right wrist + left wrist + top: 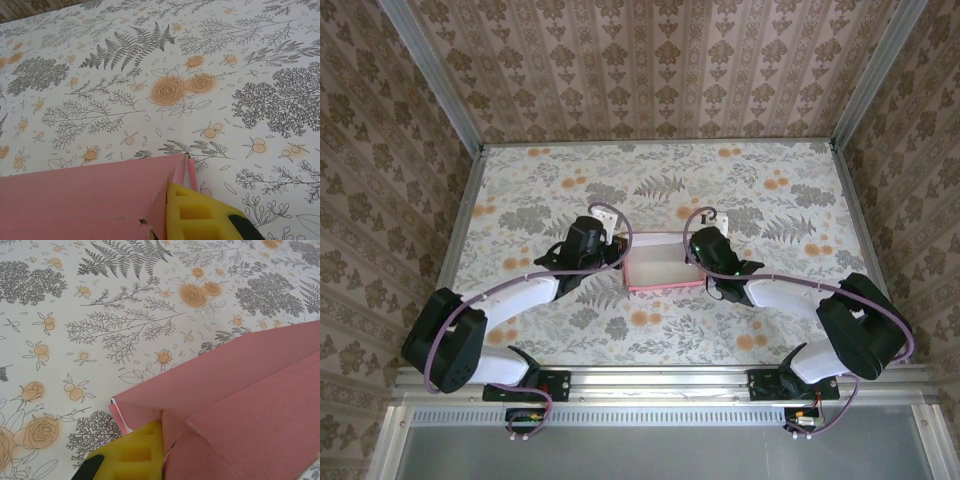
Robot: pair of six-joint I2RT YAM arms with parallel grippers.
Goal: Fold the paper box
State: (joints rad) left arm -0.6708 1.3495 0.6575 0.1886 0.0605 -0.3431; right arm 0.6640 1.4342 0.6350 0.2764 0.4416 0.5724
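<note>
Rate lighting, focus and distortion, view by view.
Top external: soft even light, only faint shadows on the table, walls splayed by wide-angle perspective. Left wrist: paper box sharp, no glare. Right wrist: table print crisp, yellow pincer finger slightly soft.

Black-and-white arms (520, 298) carry lilac cables (628, 232) and yellow recessed fingers (135, 455).

Beige damask-patterned walls (660, 60) enclose three sides — the bench (660, 335) wears a pale floral print of ferns and orange roses.
</note>
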